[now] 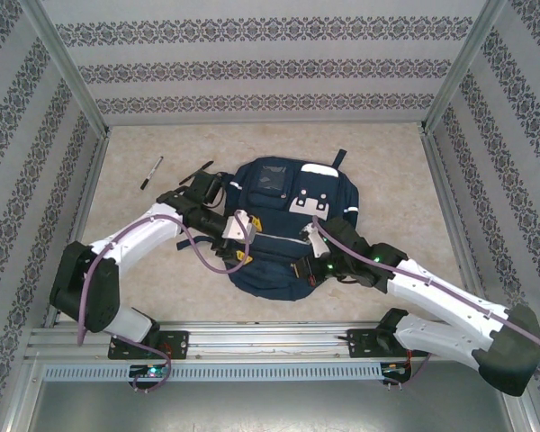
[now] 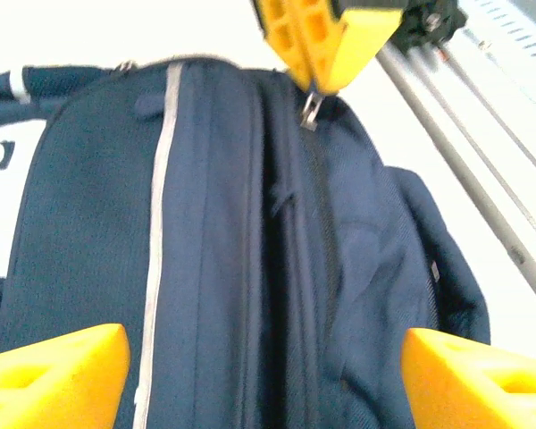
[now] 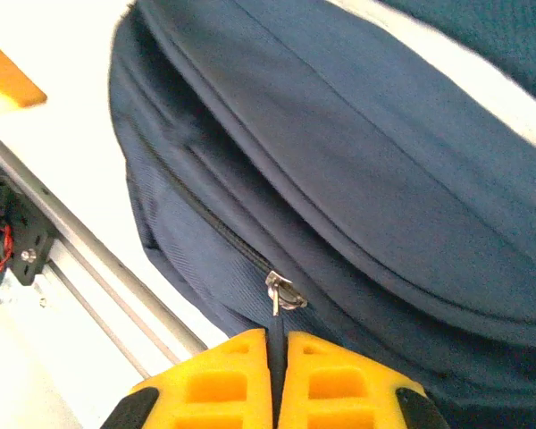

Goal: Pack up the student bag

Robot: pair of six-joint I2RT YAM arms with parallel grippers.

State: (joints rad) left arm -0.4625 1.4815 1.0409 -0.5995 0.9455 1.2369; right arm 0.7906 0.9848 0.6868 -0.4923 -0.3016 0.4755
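Beige table bears the student bag and a pen.

Student bag btm off-frame, blurry

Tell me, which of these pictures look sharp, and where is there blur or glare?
Top view: sharp and evenly lit, with only soft shadows around the bag. Left wrist view: fabric soft, the near left fingers blurred, table blown out white. Right wrist view: zip pull fairly crisp, the bag's upper right corner smeared, table glaring.
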